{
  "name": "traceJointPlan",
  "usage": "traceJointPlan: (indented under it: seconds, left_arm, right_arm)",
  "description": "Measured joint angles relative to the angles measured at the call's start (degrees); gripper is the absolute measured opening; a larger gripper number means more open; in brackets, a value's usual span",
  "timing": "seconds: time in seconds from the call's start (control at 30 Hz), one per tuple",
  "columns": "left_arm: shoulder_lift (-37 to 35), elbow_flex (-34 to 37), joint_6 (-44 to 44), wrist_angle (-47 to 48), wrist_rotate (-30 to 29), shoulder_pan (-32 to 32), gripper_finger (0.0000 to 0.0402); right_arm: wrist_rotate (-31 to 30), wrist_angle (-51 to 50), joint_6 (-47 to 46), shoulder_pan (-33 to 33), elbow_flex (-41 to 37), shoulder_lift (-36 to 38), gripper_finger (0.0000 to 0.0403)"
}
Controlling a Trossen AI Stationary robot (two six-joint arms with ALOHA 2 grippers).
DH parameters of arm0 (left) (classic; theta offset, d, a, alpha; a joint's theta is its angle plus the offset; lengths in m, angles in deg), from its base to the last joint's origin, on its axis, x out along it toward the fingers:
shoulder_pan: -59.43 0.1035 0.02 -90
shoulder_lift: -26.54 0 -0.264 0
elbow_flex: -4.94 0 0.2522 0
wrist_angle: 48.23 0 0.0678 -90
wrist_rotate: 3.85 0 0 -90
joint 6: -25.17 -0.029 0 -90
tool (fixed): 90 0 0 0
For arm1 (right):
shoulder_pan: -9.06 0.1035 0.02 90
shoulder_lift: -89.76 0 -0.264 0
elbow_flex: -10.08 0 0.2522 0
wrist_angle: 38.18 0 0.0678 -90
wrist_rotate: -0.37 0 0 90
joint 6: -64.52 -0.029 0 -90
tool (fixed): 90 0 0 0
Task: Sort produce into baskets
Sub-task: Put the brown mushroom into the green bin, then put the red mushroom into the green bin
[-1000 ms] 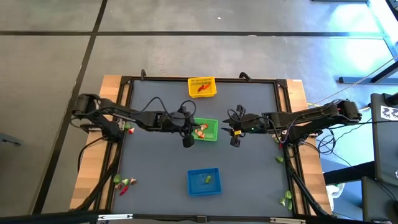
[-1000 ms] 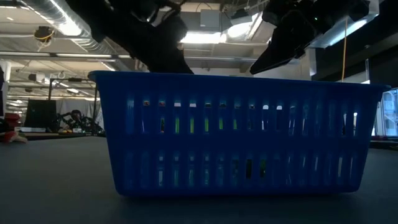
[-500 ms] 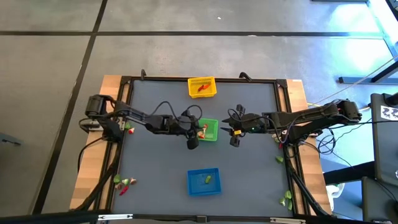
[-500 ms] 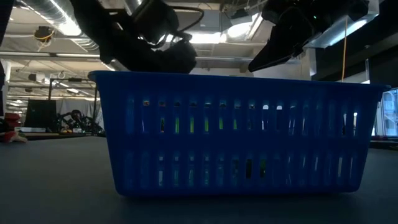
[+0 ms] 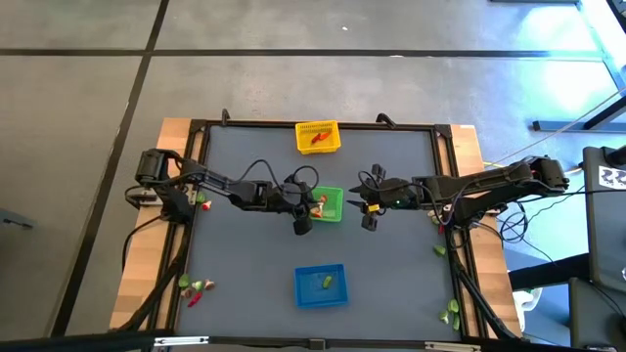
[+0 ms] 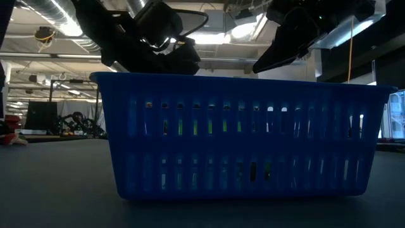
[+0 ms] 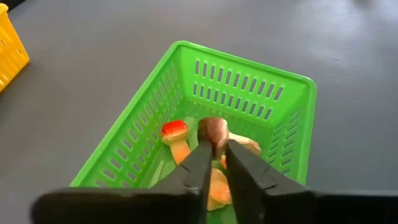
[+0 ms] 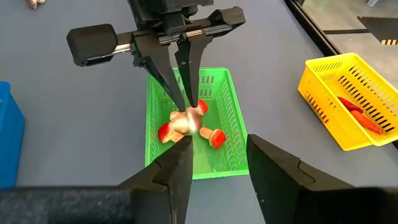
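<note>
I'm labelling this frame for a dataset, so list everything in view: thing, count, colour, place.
Green basket: one, table centre, holding red-capped mushroom pieces.
Yellow basket: one, far edge, red pieces inside.
Blue basket: one, near edge, light green pieces inside.
Loose produce: red and green cluster on the near left of the grey table top; green pieces near right; one small bit by the left arm's base.
Table: one, dark grey, wooden borders.
Left gripper: inside the green basket, fingers around a mushroom piece.
Right gripper: beside the green basket, open, empty.
</note>
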Motion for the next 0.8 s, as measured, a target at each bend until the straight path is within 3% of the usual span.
traceJointPlan:
  seconds: [0.17, 0.3, 0.8]
  left_arm:
    - [-0.39, -0.36, 0.11, 1.43, 0.27, 0.00, 0.0123]
    - [-3.48, -2.75, -0.59, 8.27, 0.28, 0.00, 0.0149]
    - [-21.11, -5.60, 5.17, 50.19, 0.26, 0.00, 0.0155]
  right_arm:
    - [0.00, 0.00, -0.02, 0.00, 0.00, -0.02, 0.0152]
    - [0.00, -0.22, 0.00, 0.00, 0.00, 0.00, 0.0152]
    - [0.02, -0.25, 0.00, 0.00, 0.00, 0.00, 0.0152]
